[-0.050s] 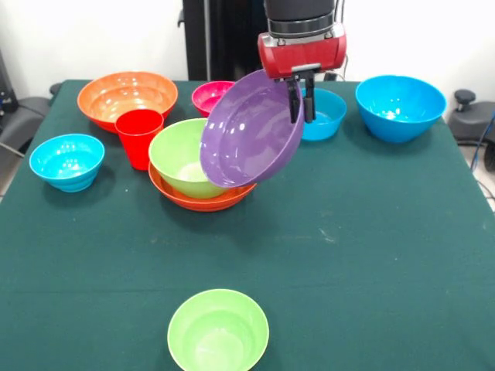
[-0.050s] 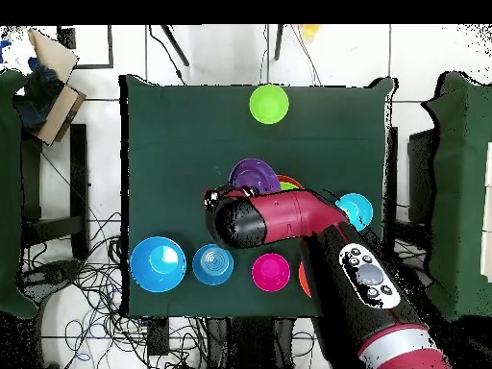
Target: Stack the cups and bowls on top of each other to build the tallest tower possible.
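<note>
Tool (image 1: 302,99): closed on the rim of the purple bowl (image 1: 249,141), one finger seen inside the rim and one behind it; it is hung from the red arm (image 2: 298,213) coming down from above.
Purple bowl: held up off the counter (image 1: 371,232), tipped steeply on edge, its hollow turned toward the camera; its lower edge is seen over the tower, though whether contact is made cannot be told.
Tower (image 1: 197,182): a green bowl (image 1: 182,158) is nested in a wide orange bowl (image 1: 203,199), set near the middle of the counter; two pieces are counted so far.
Cup (image 1: 139,137): red, upright, placed just beside the tower on the picture's left in the front view.
Second orange bowl (image 1: 127,97): parked behind the cup, near the far left corner.
Magenta bowl (image 1: 211,96): found behind the tower, partly covered by the purple bowl.
Blue bowls: one (image 1: 67,161) is set left of the cup, apart from it; a large one (image 1: 400,106) is placed far right; a smaller one (image 1: 325,114) is seen just behind the tool.
Second green bowl (image 1: 219,331): left alone at the near edge, well apart from the tower.
Overhead view: the tower is mostly hidden by the arm, with the purple bowl shown beyond it.
</note>
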You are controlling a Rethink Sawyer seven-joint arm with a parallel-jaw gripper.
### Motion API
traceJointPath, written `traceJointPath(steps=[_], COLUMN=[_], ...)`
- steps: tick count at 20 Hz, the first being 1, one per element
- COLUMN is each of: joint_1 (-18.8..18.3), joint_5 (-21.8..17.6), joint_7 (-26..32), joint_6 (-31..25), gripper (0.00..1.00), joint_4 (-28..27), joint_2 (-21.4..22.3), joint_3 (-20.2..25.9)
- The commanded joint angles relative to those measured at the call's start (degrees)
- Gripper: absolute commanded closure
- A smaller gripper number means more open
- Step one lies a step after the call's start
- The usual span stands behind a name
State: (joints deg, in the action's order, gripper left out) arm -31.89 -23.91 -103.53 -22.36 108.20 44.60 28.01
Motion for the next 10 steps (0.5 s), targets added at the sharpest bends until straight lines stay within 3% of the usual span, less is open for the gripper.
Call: traceJointPath(steps=[1,10], joint_1=[-2.7,-6.7], joint_5=[-3.1,-2.4], joint_7=[4.0,4.4], joint_6=[2.3,0.3], gripper=[1.00,1.00], joint_4=[3.0,4.8], joint_2=[-2.0,-1.0], joint_3=[6.2,10.6])
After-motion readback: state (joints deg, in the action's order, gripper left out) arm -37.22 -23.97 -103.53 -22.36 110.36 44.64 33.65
